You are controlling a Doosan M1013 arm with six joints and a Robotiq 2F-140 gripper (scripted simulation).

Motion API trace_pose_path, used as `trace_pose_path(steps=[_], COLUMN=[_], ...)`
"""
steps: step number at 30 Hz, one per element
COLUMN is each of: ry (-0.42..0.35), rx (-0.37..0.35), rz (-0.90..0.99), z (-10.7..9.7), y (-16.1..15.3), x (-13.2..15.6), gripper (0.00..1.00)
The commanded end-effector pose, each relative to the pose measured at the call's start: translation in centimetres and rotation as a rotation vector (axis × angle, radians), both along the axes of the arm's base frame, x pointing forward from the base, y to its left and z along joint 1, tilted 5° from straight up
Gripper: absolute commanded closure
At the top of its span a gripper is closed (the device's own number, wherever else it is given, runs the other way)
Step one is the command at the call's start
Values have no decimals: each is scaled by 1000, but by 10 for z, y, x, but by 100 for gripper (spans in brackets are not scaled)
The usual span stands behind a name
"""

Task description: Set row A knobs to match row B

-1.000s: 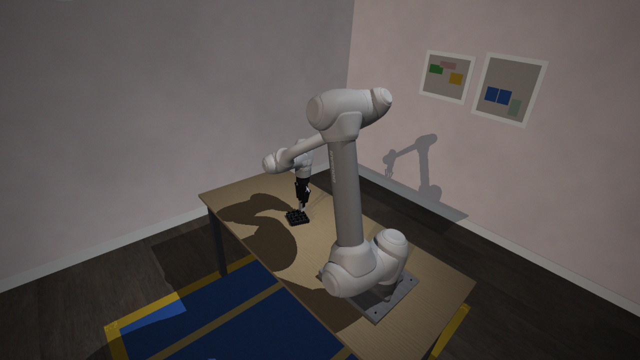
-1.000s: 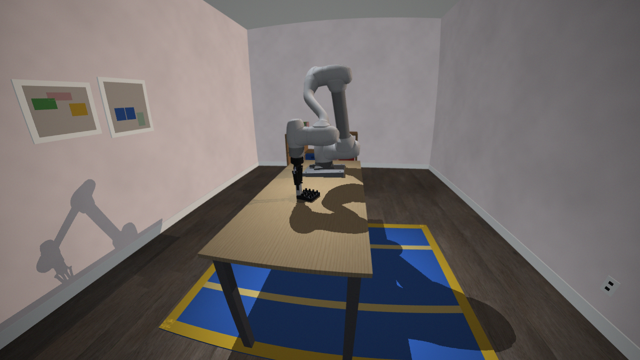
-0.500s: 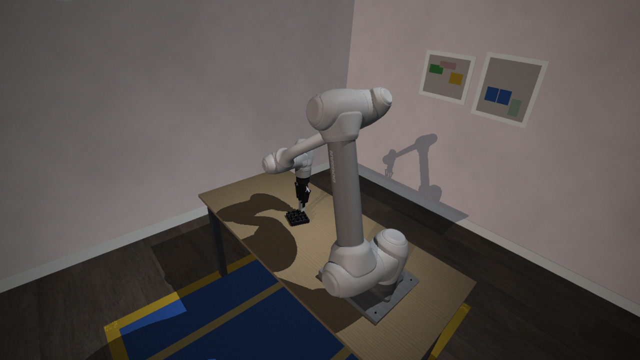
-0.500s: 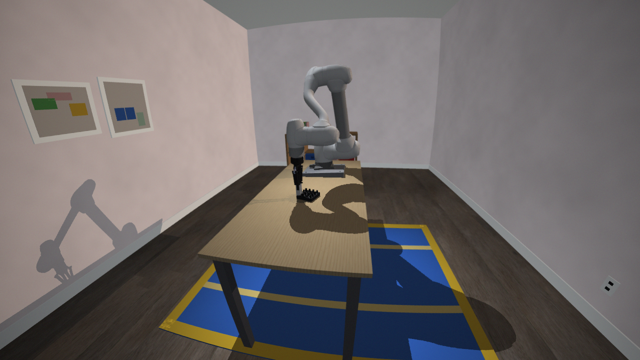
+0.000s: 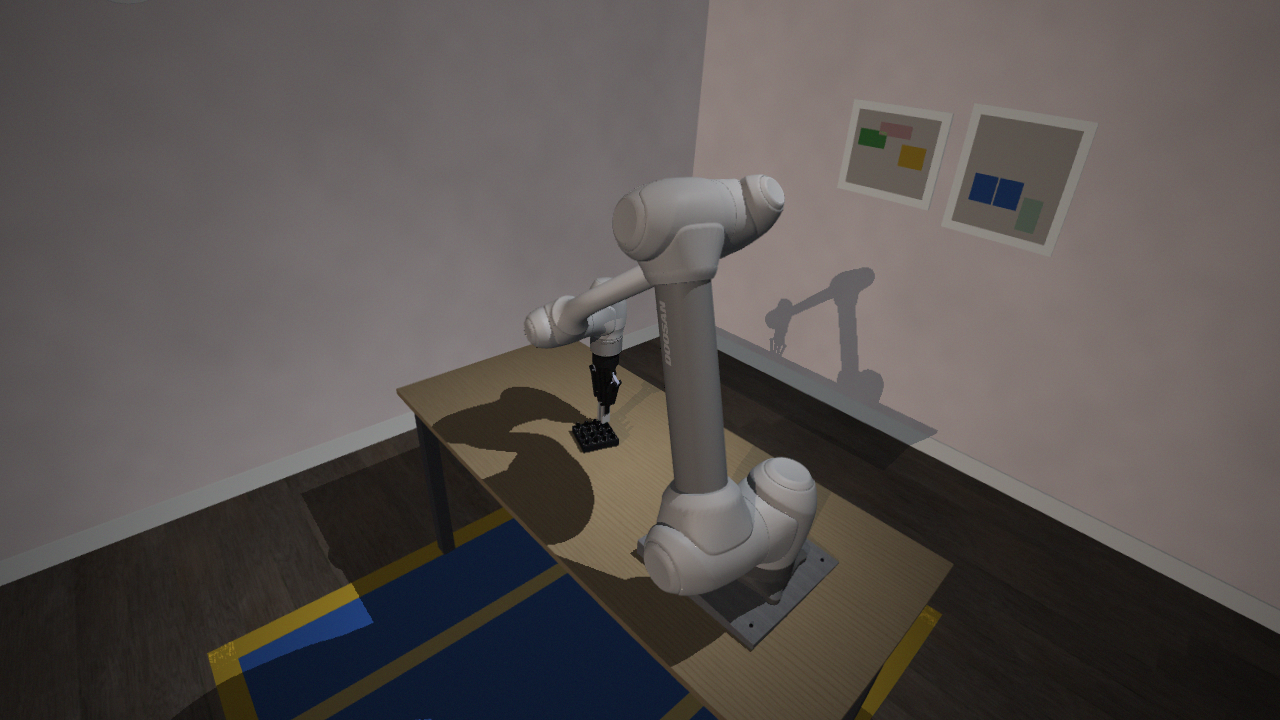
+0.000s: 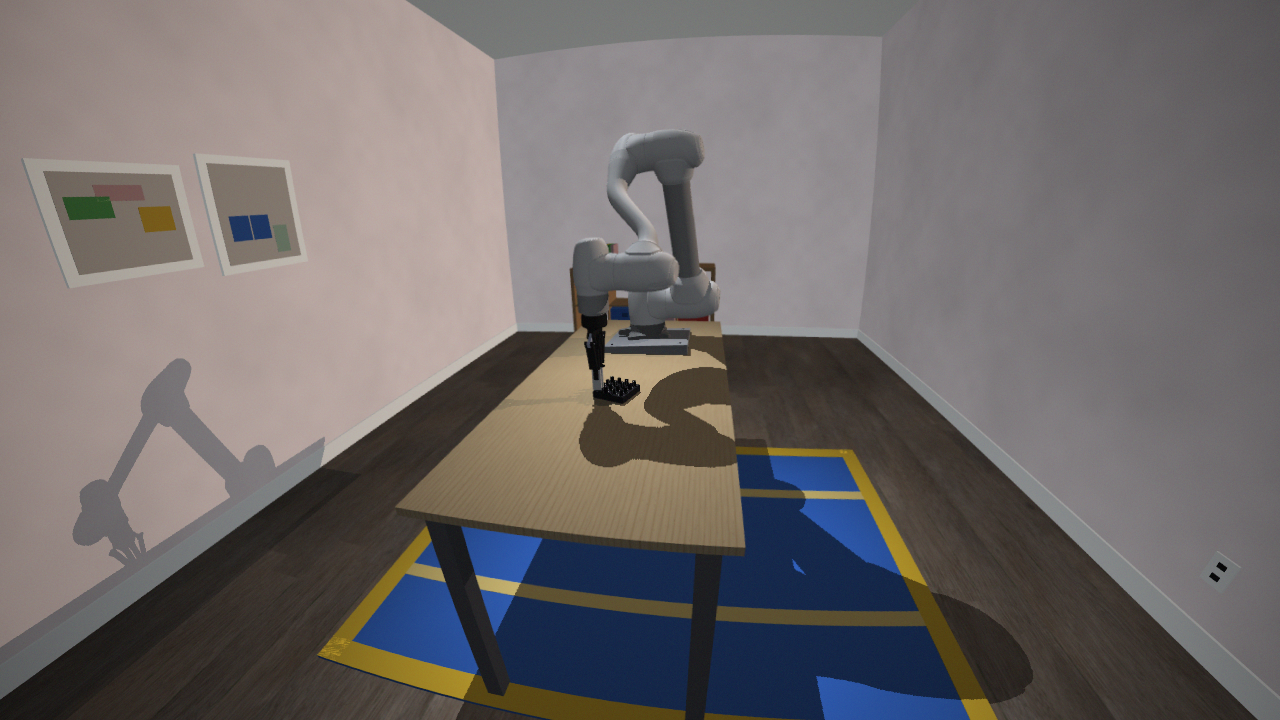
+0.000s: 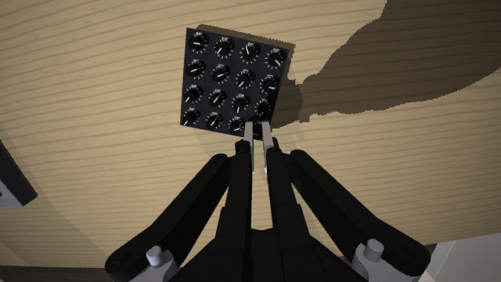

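Knob box (image 7: 234, 81) stood on the table (image 7: 98, 117); our gripper (image 7: 258, 130) pinched its near corner knob (image 7: 257, 131). Off-centre pads, we judged, could slip or drag the box.

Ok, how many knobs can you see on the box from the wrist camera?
16, in four rows of four across the knob box. The corner knob nearest the camera sits between the jaws, mostly hidden.
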State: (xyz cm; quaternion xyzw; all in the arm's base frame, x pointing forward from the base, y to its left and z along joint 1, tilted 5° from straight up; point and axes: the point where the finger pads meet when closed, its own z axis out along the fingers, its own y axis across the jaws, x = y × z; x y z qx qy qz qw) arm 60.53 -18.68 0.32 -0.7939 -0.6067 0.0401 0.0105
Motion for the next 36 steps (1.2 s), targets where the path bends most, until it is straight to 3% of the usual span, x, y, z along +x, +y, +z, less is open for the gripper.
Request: trace_pose_path(steps=[1, 36], ry=[0, 1], rx=[0, 2], rz=[0, 22], z=[0, 0], y=[0, 0], x=[0, 0], gripper=[95, 95])
